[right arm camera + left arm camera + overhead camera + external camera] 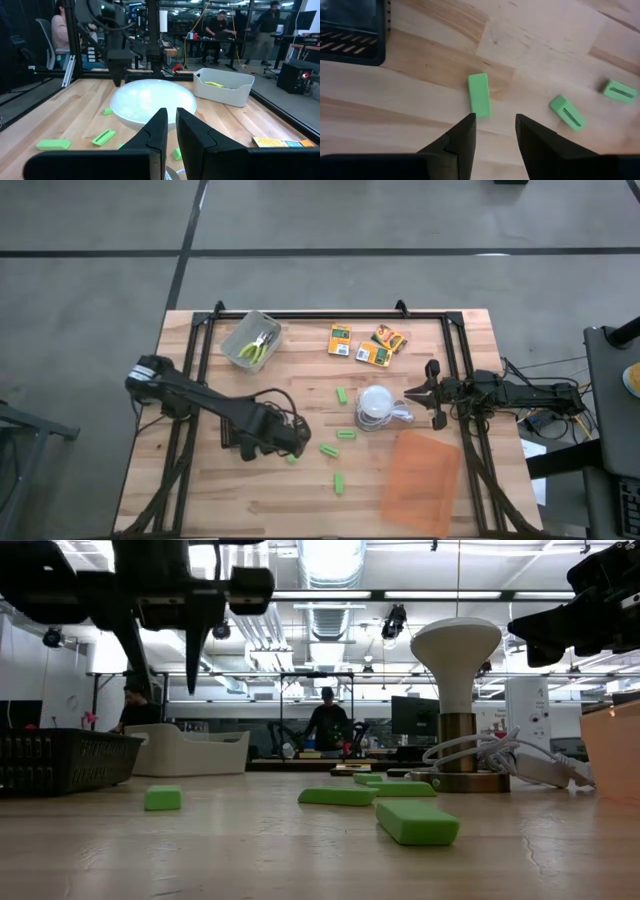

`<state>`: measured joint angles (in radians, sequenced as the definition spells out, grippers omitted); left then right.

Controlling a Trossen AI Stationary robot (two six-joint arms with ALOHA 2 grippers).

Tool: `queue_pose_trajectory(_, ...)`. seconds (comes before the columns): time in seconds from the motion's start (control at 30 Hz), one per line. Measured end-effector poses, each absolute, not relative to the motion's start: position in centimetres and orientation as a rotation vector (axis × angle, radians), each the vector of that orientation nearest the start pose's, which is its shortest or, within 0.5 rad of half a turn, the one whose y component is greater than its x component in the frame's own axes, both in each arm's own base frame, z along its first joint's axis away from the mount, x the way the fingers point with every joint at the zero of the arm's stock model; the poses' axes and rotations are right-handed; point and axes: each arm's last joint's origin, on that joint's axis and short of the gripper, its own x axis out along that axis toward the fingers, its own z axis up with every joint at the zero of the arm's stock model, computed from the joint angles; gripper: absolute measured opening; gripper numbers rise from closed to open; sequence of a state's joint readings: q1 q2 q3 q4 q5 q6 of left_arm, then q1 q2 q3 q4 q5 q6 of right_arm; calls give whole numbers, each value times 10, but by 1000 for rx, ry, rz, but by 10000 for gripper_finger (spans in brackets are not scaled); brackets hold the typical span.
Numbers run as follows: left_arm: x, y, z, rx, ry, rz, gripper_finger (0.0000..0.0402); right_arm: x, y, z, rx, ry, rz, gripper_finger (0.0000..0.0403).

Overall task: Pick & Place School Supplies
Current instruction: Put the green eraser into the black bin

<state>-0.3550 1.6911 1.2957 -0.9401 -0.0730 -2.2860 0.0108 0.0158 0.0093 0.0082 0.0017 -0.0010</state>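
While the left gripper [495,122] hovers half-open over a green stick [479,95], the black tray [352,30] sits nearby.

On the surface [200,490], a bin [251,339] holding plier-like tools [259,346] stands at the far left, three flat boxes [366,345] lie grouped to its right, and a lamp [376,408] stands near the centre. Sticks [340,437] lie scattered left of and before the lamp, an orange bin stands at the near right, and a tray [60,760] sits at the left beneath the left arm.
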Motion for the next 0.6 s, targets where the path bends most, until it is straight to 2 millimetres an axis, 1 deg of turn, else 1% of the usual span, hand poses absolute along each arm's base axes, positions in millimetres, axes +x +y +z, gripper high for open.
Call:
queue_pose_trajectory(0.23, 314, -115, 217, -1619, 883, 1258, 142, 98, 1, 166, -1, -2, 9, 36)
queue_pose_trajectory(0.6, 319, -118, 194, -1572, 942, 1310, 142, 98, 1, 166, -1, -2, 9, 36)
